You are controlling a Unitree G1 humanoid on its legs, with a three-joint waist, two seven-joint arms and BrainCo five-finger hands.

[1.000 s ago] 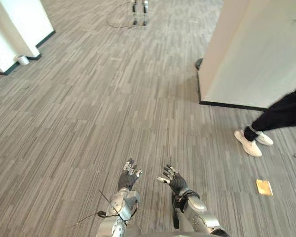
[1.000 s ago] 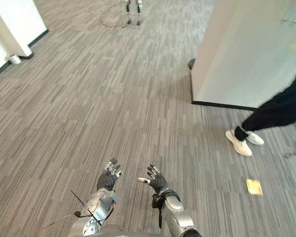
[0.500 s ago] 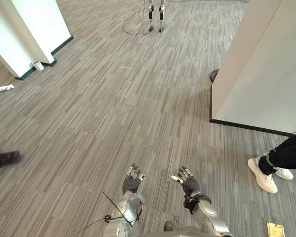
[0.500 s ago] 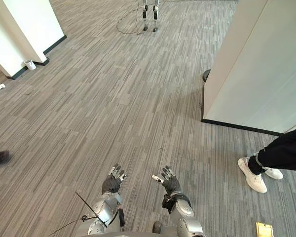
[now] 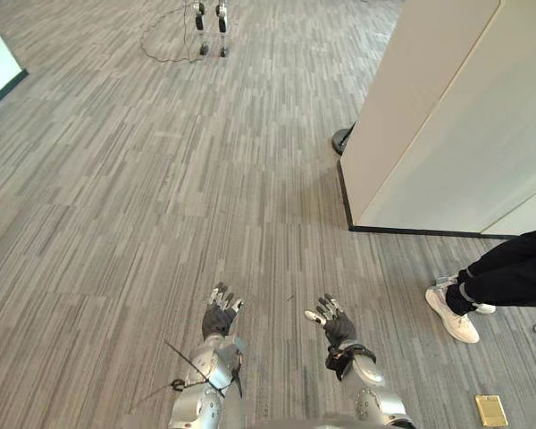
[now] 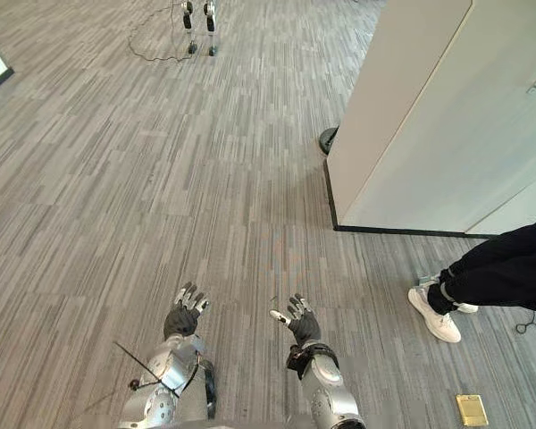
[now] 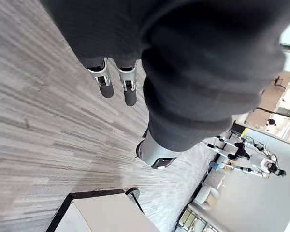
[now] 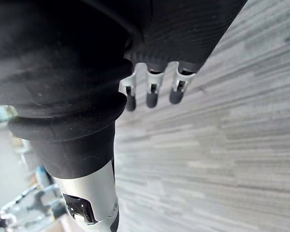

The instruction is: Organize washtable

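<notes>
Grey plank floor (image 5: 161, 223), left hand (image 5: 219, 317) and right hand (image 5: 338, 329) both spread loose, white cabinet (image 5: 447, 116) ahead right, person's white shoe (image 5: 451, 317) near its base

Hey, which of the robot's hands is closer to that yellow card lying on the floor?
Right. The yellow card lies off to the robot's right of both hands. The right hand is between the card and the left hand, which is farther away.
</notes>
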